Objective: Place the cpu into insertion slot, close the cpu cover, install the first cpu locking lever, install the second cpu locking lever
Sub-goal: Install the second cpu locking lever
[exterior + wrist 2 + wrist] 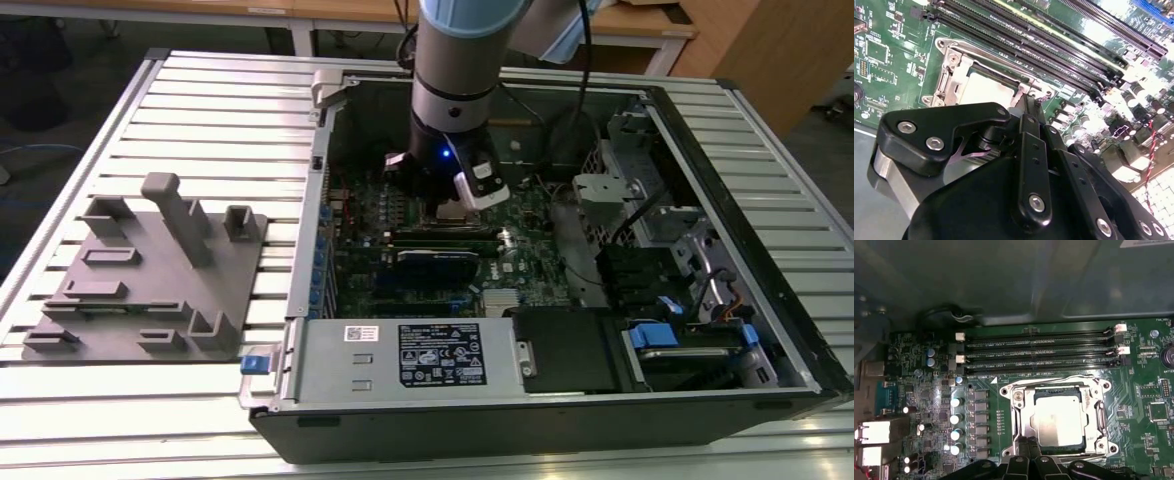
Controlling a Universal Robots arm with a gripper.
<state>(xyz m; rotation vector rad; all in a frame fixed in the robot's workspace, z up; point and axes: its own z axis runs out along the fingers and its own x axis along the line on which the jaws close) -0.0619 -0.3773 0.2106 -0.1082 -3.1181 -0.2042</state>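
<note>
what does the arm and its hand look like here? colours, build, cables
In the exterior view the arm is a grey metal tube with a light blue joint cap, a black wrist section with a small blue light, a white box clipped to its side, and a dark cable trailing behind. In the second wrist view the hand is matte black, built of linked bars with silver screw heads.

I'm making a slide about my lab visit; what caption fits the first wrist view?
The gripper hovers at the edge of the cpu cover, closed over the seated cpu on the green motherboard.
</note>
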